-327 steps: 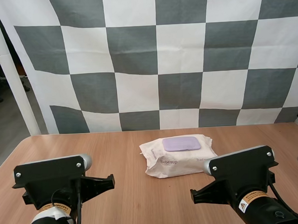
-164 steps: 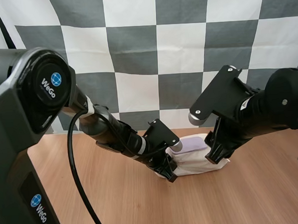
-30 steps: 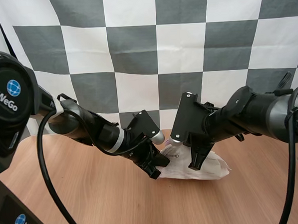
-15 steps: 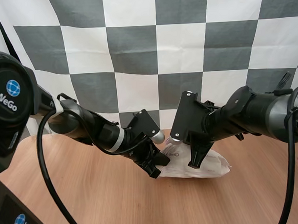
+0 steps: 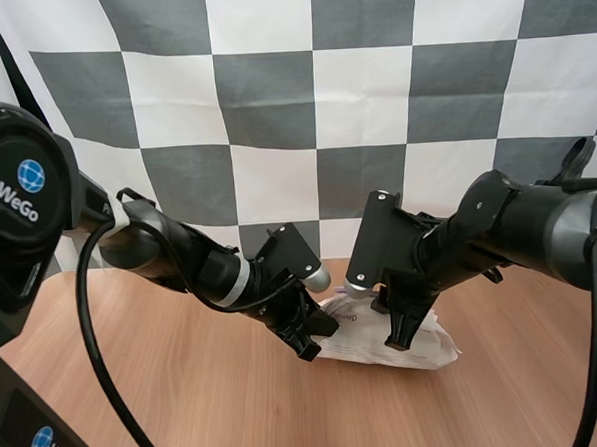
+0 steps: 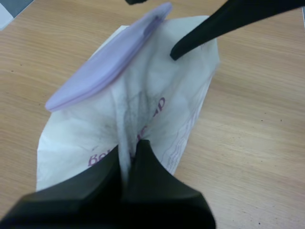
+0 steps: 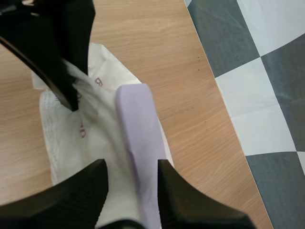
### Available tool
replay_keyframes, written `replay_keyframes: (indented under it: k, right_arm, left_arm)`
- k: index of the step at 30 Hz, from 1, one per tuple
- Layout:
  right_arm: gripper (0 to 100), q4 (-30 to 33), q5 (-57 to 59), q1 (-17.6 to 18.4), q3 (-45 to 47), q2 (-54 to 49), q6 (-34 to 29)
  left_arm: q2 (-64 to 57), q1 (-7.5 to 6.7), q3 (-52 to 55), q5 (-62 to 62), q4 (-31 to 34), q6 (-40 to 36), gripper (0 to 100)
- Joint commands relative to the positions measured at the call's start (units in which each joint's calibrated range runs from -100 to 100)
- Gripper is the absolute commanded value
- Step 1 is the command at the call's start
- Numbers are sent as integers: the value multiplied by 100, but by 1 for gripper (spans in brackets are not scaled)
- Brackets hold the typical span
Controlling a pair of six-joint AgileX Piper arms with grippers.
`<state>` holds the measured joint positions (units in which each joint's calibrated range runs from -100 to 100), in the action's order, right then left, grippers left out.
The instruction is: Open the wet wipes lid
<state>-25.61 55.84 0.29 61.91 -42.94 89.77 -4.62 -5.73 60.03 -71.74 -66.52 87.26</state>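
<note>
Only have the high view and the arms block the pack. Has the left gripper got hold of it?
Observer: Yes. In the left wrist view the left gripper is shut on a fold of white wrapper at the printed end of the wet wipes pack.
Operator: Right gripper on the lid?
Observer: Not gripping. The right gripper is open, with one finger on either side of the near end of the lilac lid.
</note>
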Motion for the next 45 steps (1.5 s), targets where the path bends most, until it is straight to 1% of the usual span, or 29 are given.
replay_keyframes:
  k: [1, 4, 11, 17, 22, 24, 25, 26, 31, 34, 37, 41, 43, 45]
  right_arm:
    - [59, 57, 23, -1, 8, -222, 1]
    - [59, 114, 23, -1, 8, -240, 1]
    - [59, 114, -368, -1, 8, -183, 65]
    - [53, 35, -434, -1, 8, -45, 77]
    - [53, 20, -587, -1, 8, 35, 114]
    - [51, 20, -587, -1, 8, 100, 114]
    - [49, 20, -587, -1, 8, 116, 114]
    - [45, 3, -587, -1, 8, 133, 114]
    - [14, -154, -920, -1, 8, 133, 114]
    - [1, -185, -905, -1, 8, 133, 114]
    - [0, -215, -905, -1, 8, 133, 188]
    - [0, -433, -1074, -1, 8, 133, 339]
    - [0, -448, -1098, -1, 8, 105, 306]
    - [0, -287, -737, -1, 8, -15, 135]
  left_arm:
    - [0, 1, -2, 15, -14, 2, 0]
    - [0, 1, -2, 15, -14, 2, 0]
    - [0, 1, -2, -83, -14, 2, 0]
    - [0, 1, -2, -121, -14, 2, 0]
    - [0, 1, -2, -121, -14, 2, 0]
    - [0, 1, -2, -137, -14, 2, 0]
    - [0, 1, -2, -137, -14, 2, 0]
    - [0, 1, -2, -137, -14, 2, 0]
    - [0, 1, -2, -137, -14, 2, 0]
    - [0, 1, -2, -137, -14, 2, 0]
    - [0, 1, -2, -152, -14, 2, 0]
    - [0, 1, -2, -152, -14, 2, 0]
    - [0, 1, -2, -152, -14, 2, 0]
    - [0, 1, -2, -152, -14, 2, 0]
